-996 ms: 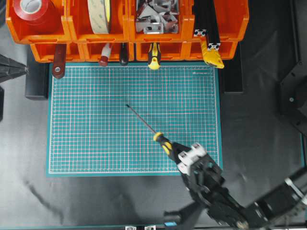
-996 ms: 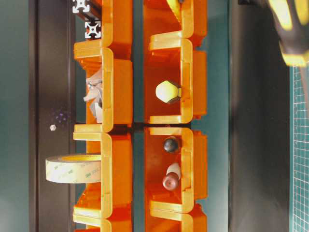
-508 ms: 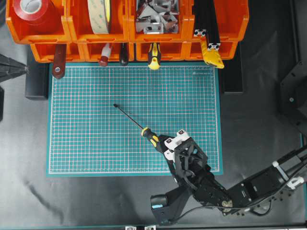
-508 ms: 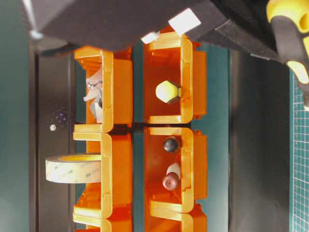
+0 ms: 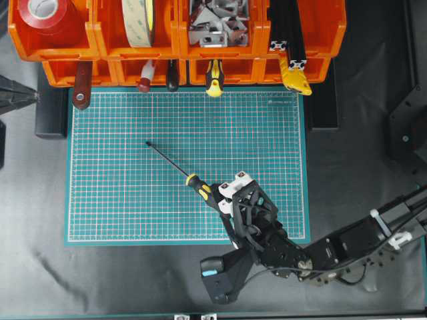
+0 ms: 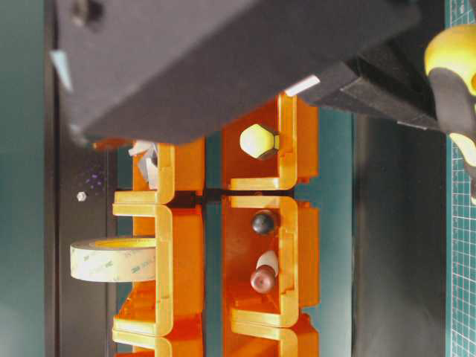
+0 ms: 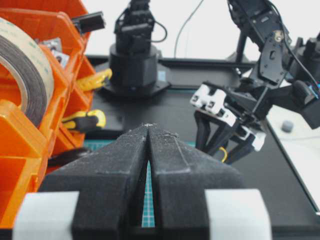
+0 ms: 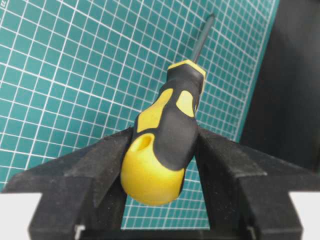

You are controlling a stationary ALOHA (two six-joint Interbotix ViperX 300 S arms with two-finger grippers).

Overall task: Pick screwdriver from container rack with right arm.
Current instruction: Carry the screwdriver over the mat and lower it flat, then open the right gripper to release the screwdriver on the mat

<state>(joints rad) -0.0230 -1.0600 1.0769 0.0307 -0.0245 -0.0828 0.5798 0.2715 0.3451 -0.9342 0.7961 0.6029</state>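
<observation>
The screwdriver (image 5: pixel 197 189), with a yellow-and-black handle and a long thin dark shaft, is over the green mat (image 5: pixel 120 200), its tip pointing up-left. My right gripper (image 5: pixel 223 198) is shut on its handle. In the right wrist view both black fingers (image 8: pixel 107 155) press the handle (image 8: pixel 170 120), and the yellow butt faces the camera. The handle also shows at the table-level view's right edge (image 6: pixel 454 82). The orange container rack (image 5: pixel 260 69) runs along the back. My left gripper (image 7: pixel 148 126) is shut and empty at the far left (image 5: pixel 27 97).
The rack holds red tape (image 5: pixel 47 17), a tape roll (image 5: pixel 139 20), metal brackets (image 5: pixel 217 23), black extrusions (image 5: pixel 287 27), a stubby yellow-and-black tool (image 5: pixel 213 77) and a red-and-white handled tool (image 5: pixel 145 77). My right arm (image 6: pixel 223 59) fills the table-level view's top.
My right gripper has carried the screwdriver leftward over the mat. The right arm has swung further across the table-level view, covering the upper bins. The left gripper has not moved.
</observation>
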